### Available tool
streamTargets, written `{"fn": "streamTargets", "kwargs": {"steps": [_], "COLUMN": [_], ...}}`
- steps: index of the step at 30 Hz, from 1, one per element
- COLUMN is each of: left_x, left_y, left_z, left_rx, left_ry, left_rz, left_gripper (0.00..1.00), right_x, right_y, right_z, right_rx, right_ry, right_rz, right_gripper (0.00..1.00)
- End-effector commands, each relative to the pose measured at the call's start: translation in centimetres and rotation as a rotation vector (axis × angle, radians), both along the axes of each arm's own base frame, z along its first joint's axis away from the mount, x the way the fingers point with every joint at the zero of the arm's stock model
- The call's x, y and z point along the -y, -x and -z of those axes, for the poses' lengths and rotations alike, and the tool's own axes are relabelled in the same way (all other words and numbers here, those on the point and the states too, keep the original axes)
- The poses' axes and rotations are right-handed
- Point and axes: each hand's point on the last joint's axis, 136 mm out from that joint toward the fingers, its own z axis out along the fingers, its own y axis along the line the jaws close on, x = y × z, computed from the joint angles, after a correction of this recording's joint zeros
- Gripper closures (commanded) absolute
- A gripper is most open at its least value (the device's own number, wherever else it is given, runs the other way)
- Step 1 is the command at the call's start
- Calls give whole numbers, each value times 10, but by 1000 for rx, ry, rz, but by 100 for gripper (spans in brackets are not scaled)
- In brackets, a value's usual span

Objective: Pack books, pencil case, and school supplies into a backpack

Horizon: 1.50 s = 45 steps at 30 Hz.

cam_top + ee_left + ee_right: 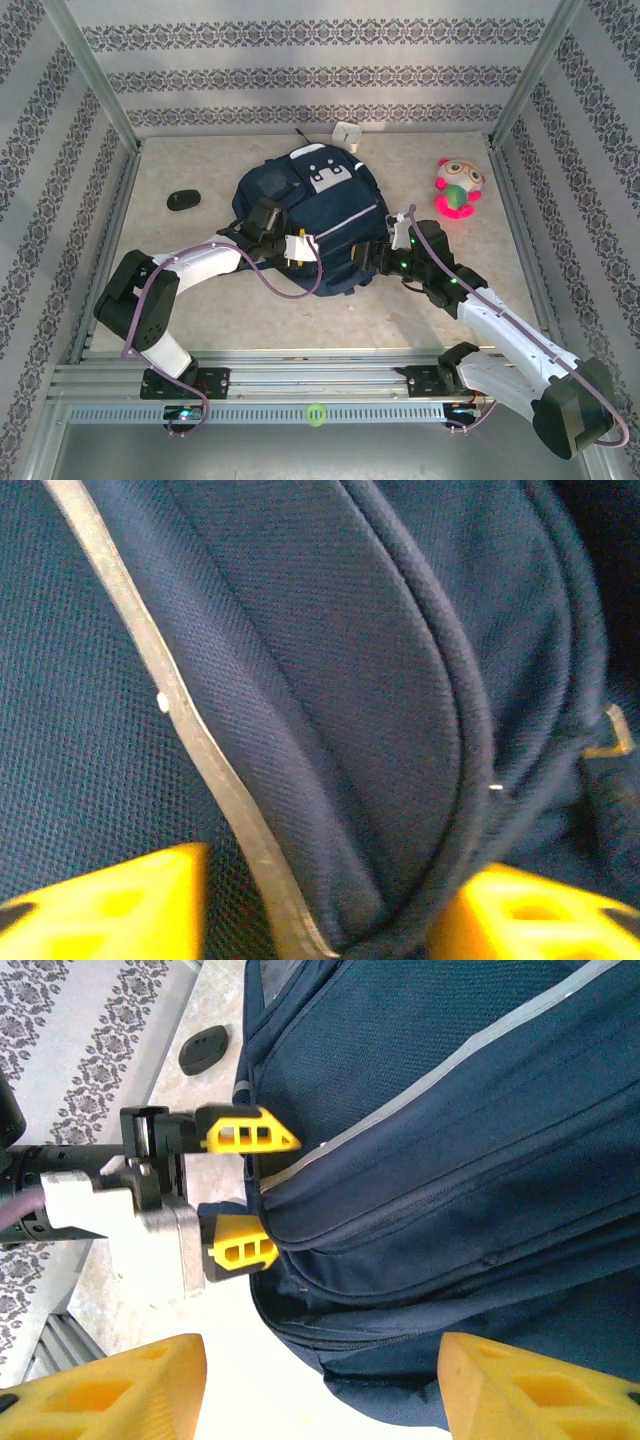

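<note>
Backpack (330,215) lies flat at bench (200,160) centre. Soft, floppy fabric: take the piped seam fold, not the panel. Left jaws at its 8 o'clock straddle that fold, half-open, can't tell if pinched. Right jaws at 4 o'clock are wide, empty.

Backpack (320,215) navy, 1 light grey stripe (480,1045), white patches (325,178) up top. Plush toy (457,188) pink and green, face maybe white. Oval object (183,200) black. Walls (300,75) white with grey floral bands. Left gripper (288,1200) fingers (250,1138) yellow. Tabletop (330,320) mottled beige.
</note>
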Motion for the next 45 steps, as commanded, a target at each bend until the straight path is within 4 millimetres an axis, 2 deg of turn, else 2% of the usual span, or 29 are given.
{"fn": "streamTargets", "kwargs": {"steps": [1, 3, 9, 17, 23, 31, 39, 41, 45], "left_x": [18, 19, 21, 25, 30, 37, 41, 41, 40], "left_y": [4, 11, 16, 8, 6, 13, 19, 19, 17], "left_z": [-61, -67, -80, -80, -79, -82, -89, -90, -88], "left_rx": [-113, -162, -242, -302, -376, -436, -455, -457, -448], "left_ry": [229, 269, 339, 372, 386, 413, 444, 450, 442], "left_rz": [-79, -103, -168, -232, -261, -235, -207, -205, -215], "left_gripper": [92, 95, 96, 95, 95, 95, 94, 94, 94], "right_x": [0, -5, -31, -58, -85, -77, -79, -79, -65], "right_y": [8, 11, 22, 10, 9, -24, -53, -59, -62], "right_z": [-2, -6, -6, -3, -1, 8, 9, 8, 14], "right_rx": [27, 37, -4, -46, -88, -74, -26, -11, -5], "right_ry": [76, 106, 117, 81, -4, -10, 5, 14, 89], "right_rz": [-25, -39, -68, 3, 0, 179, 233, 243, 295], "right_gripper": [39, 39, 39, 40, 47, 53, 61, 65, 77]}}
